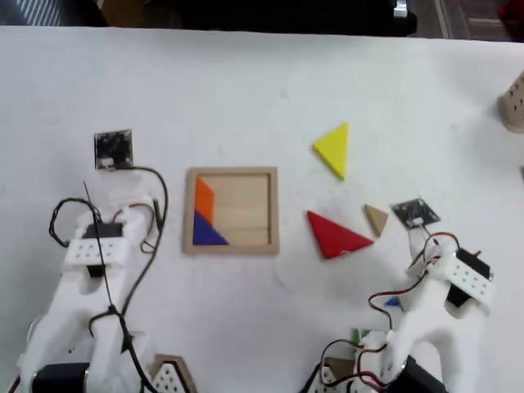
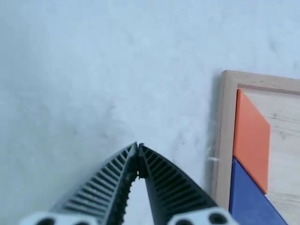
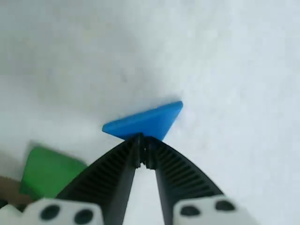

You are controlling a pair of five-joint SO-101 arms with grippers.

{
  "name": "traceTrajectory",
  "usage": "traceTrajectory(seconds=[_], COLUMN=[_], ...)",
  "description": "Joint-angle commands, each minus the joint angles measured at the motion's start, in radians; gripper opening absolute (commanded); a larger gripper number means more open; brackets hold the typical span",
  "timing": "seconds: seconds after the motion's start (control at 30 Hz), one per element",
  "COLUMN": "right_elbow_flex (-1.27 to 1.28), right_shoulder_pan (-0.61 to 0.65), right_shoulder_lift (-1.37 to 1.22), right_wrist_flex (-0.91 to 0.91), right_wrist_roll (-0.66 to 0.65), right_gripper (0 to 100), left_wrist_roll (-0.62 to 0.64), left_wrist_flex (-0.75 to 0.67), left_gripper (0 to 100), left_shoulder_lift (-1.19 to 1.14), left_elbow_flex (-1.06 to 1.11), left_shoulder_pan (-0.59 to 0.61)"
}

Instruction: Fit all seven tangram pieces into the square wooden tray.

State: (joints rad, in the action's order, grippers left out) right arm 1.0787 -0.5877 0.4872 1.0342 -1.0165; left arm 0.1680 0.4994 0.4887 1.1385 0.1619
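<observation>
1. the tray (image 1: 232, 173) sits mid-table. the orange piece (image 1: 205, 199) and the dark blue triangle (image 1: 206, 232) lie inside it, against the wall on the left arm's side.
2. five pieces are out of the tray. the yellow triangle (image 1: 334, 147), red triangle (image 1: 334, 235) and tan piece (image 1: 376, 219) lie on the table (image 1: 246, 98) on the right arm's side of the tray. the light blue triangle (image 3: 146, 121) and green piece (image 3: 47, 171) lie close in by the right arm.
3. right gripper (image 3: 143, 143): jaws pressed together and holding nothing, with the tips right at the edge of the light blue triangle. they may be touching that edge, but the angle is too steep to say.
4. left gripper (image 2: 138, 152): clenched empty, over bare table just beside the tray's outer rim. it is out of the way there.
5. the step in hand, as i read it, is picking up the light blue triangle. spread the right jaws first, because closed tips will only shove it along.
6. straddle the piece with one finger on each of two edges, and come down square so it does not tip.
7. the green piece is near, so keep your approach off it.
8. lift clean before you swing toward the tray, and pass high over the red triangle, since a low pass could nudge it.
</observation>
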Motion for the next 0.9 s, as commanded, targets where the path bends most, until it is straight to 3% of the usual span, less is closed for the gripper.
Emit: traceTrajectory(seconds=[0.0,0.3,0.57,0.77,0.87], right_elbow_flex=[-0.037,-0.109,-0.376,-0.316,-0.213], right_shoulder_pan=[0.07,0.096,0.061,0.008,-0.005], right_shoulder_lift=[-0.004,-0.028,-0.26,-0.128,0.004], right_wrist_flex=[-0.038,-0.051,0.058,0.203,0.206], right_wrist_roll=[0.061,0.138,0.321,0.365,0.457], right_gripper=[2.4,2.5,1.9,2.9,12.0], left_wrist_roll=[-0.008,-0.008,-0.008,-0.008,-0.008], left_wrist_flex=[-0.028,-0.028,-0.028,-0.028,-0.028], left_gripper=[3,3,3,3,3], left_shoulder_lift=[0.031,0.035,0.033,0.033,0.033], left_elbow_flex=[-0.012,-0.009,-0.009,-0.009,-0.009], left_shoulder_pan=[-0.012,-0.012,-0.01,-0.01,-0.01])
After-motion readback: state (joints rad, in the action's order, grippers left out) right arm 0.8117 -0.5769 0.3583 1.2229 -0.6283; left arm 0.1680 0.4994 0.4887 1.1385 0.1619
